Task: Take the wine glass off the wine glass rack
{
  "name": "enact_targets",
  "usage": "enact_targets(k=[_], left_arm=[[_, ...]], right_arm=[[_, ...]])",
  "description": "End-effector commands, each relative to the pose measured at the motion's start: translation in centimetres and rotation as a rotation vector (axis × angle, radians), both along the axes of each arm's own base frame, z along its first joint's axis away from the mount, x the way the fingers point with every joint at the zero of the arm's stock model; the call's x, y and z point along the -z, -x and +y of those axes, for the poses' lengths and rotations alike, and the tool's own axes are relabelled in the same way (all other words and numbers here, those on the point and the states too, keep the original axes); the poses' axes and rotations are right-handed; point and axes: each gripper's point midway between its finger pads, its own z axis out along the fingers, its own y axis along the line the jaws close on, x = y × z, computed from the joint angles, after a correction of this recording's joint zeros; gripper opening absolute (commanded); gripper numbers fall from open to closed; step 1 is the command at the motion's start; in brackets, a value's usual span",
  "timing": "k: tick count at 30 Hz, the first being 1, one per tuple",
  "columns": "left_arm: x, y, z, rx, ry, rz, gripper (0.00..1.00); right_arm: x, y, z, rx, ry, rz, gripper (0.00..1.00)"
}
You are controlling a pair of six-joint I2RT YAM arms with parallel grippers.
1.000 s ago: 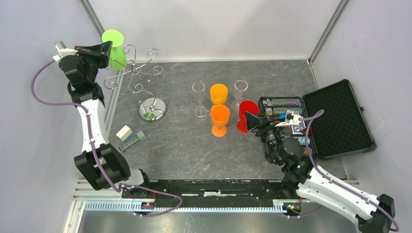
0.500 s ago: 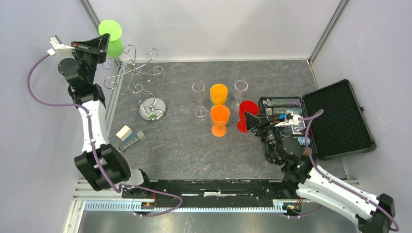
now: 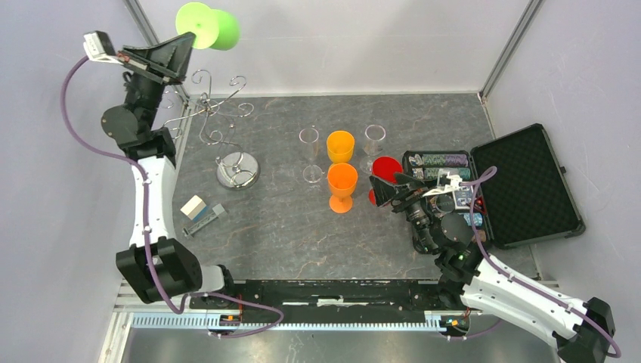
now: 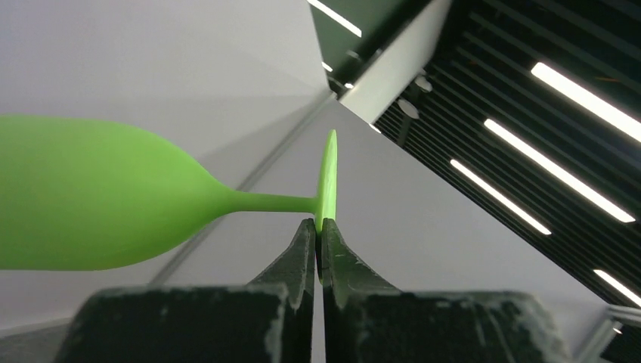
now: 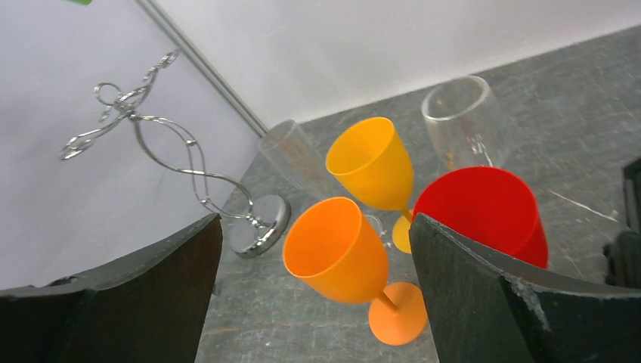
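Left gripper [image 3: 186, 38] is clamped on the foot rim of the green wine glass [image 3: 214, 28], high over the far-left corner and apart from the wine glass rack [image 3: 237, 173] below, stem horizontal, bowl pointing right; right gripper [image 3: 377, 190] spread wide, just right of the middle, beside the red glass.

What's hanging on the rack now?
Nothing visible: hooks of the wine glass rack look bare. The green wine glass is in the left claw. The left arm partly hides one hook.
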Motion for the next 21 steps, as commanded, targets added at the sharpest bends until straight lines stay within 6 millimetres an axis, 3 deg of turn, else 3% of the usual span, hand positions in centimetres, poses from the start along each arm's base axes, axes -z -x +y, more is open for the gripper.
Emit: enact_targets(k=[1,5,8,13,21], left_arm=[[-3.6,6.6,-5.6,0.243,0.009,-0.104,0.02],[-3.7,8.4,-8.7,0.387,0.068,-0.070,0.02],[-4.1,10.9,-11.7,0.514,0.108,-0.101,0.02],[-4.1,14.2,-15.4,0.712,0.165,-0.114,0.02],[-2.5,17.1,-16.2,0.913,0.290,-0.111,0.02]], right_arm=[[-3.7,1.1,1.1,-0.082,-0.046,-0.131,0.98],[-5.8,1.7,1.3,-0.112,-0.066,-0.205,0.98],[-7.7,2.3,1.6,-0.144,-0.091,-0.258,0.98],[-11.9,4.2,3.6,-0.272,-0.078,-0.399,0.98],[-18.5,6.7,5.2,-0.410,-0.068,-0.643,0.98]])
